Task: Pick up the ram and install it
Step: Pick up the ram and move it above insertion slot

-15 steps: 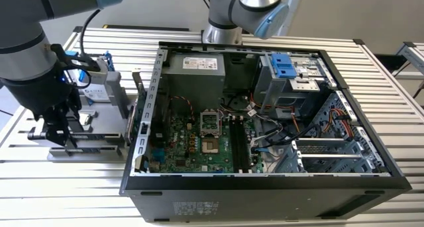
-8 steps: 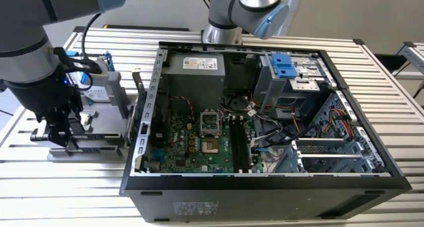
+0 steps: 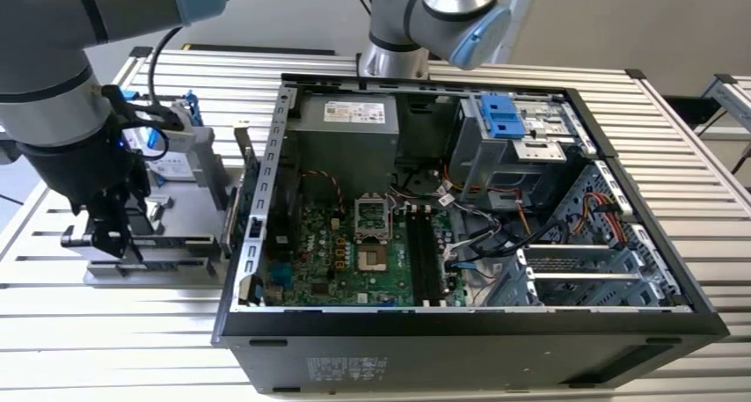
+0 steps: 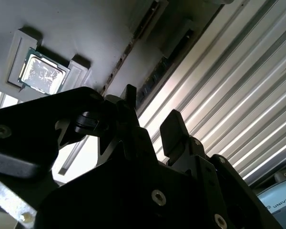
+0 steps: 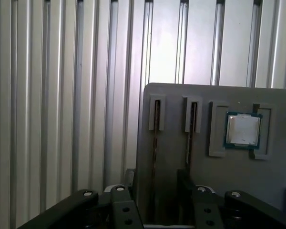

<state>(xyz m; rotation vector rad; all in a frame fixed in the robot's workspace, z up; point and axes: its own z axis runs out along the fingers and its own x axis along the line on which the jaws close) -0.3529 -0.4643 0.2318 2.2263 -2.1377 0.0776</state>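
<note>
The fingers [image 5: 129, 179] are spread, grasping nothing; we see our gripper [image 5: 156, 172] straddling the ram [image 5: 155, 143], which stands on edge in the gray tray [image 5: 181, 95], long axis along its slot.

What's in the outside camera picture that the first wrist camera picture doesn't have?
Exterior view, not first wrist view: the open computer case with its green motherboard, the hard drive with blue rails, and the arm's body. First wrist view, not exterior view: the square processor chip, and the ram edge-on in its slot, in line with the gap between the open fingers. Both: the gray tray, the gripper, the slatted table.
</note>
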